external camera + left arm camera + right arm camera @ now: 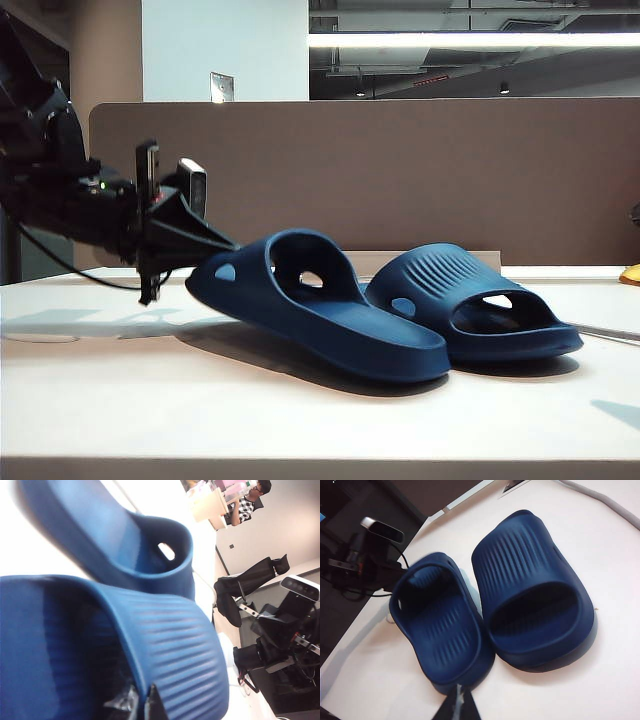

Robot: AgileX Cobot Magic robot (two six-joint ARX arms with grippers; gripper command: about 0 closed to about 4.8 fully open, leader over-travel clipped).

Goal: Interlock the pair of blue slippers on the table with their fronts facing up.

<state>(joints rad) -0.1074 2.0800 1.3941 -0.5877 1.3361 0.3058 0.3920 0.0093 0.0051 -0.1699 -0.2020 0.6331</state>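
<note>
The pair of blue slippers lies side by side on the white table [200, 400]. My left gripper [222, 245] is shut on the front edge of the ribbed strap of the left slipper [330, 320]. That slipper's strap end is tilted up off the table and its heel rests down. In the left wrist view the fingertips [142, 702] pinch the strap [170, 645], one inside and one outside, with the other slipper [115, 540] beyond. The right slipper [470, 300] sits flat. My right gripper [457, 702] is shut on nothing, high above both slippers [442, 630] [530, 580].
A brown-grey divider panel [400, 170] runs along the table's far side. A yellow object [630, 273] shows at the far right edge. A grey cable [600, 497] crosses the table behind the right slipper. The right arm [295, 610] rests off to the side.
</note>
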